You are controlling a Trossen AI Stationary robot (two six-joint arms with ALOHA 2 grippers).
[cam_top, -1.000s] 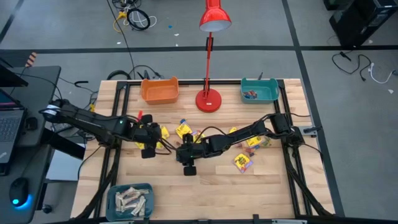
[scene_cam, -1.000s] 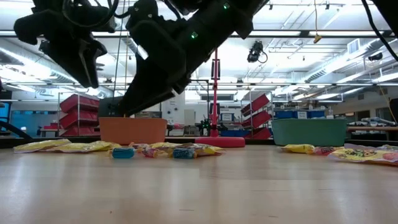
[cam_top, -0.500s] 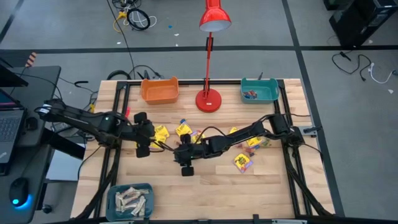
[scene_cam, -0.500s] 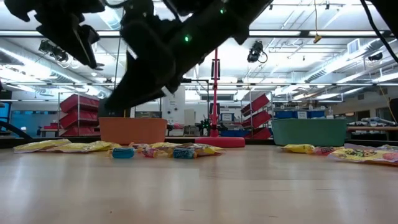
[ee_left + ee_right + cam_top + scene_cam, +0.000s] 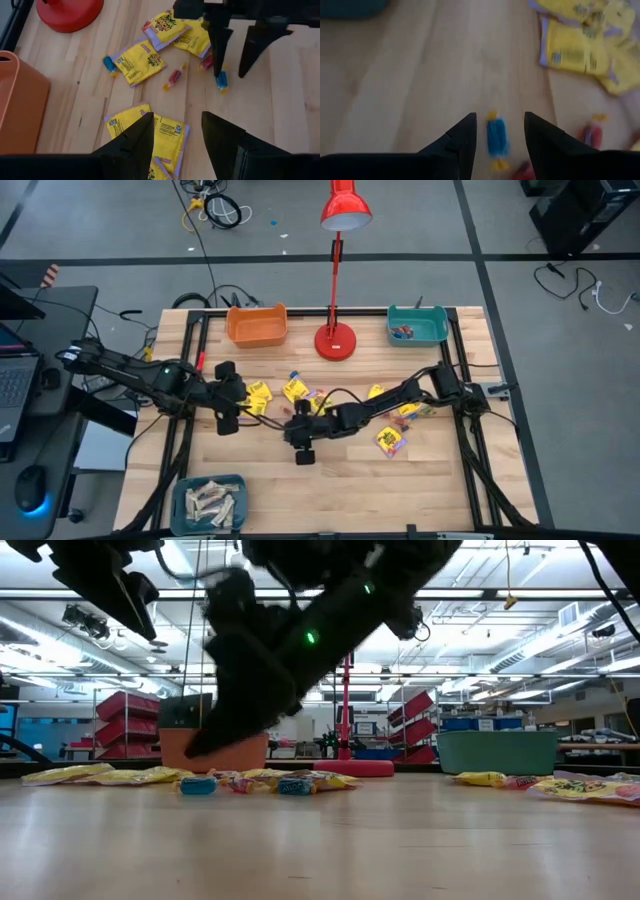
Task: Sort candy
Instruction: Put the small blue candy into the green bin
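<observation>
Right wrist view shows my right gripper (image 5: 500, 135) hanging over a small blue candy (image 5: 496, 137) with yellow twisted ends; my jaws stand parted on either side of it, grasping nothing. Its long axis runs along the gap between my fingers, one twist toward me, the other away. Its print is too blurred to read, and a red piece (image 5: 590, 134) beside it is only a smear.

Taking the red lamp base (image 5: 335, 340) as my landmark: the candy lies scattered on the bench (image 5: 350, 480) just in front of it, yellow square packets (image 5: 294, 389) and tiny wrapped pieces in a loose band. My right gripper is in front of the base, at the near edge of that band. My left gripper (image 5: 175, 135) is off to the base's left-front, jaws released, above two overlapping yellow packets (image 5: 150, 131) whose near corners my own fingers cut off.

From the low view my arms hide much of the orange bin (image 5: 213, 750), and the sweets show only as a thin flat line.
</observation>
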